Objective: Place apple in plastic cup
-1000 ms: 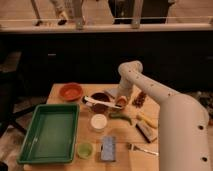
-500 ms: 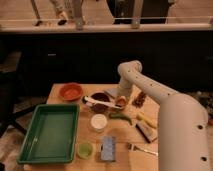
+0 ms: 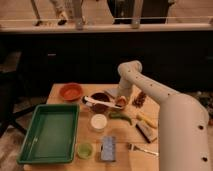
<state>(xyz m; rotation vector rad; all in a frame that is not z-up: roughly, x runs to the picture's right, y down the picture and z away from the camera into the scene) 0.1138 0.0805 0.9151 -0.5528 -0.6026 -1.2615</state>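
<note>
1. Presently, the table (image 3: 125, 137) carries both apple and cup, well apart.
2. Claw (image 3: 120, 98): low at the table's far middle, closed narrow, apparently on the apple.
3. Apple (image 3: 122, 103): beside the dark bowl (image 3: 100, 102). Round, so no long axis or heading. Judged firm, smooth and light; grip across the widest girth.
4. Cup (image 3: 84, 150): near edge, beside the tray (image 3: 50, 132), mouth up. Judged light and easily tipped.
</note>
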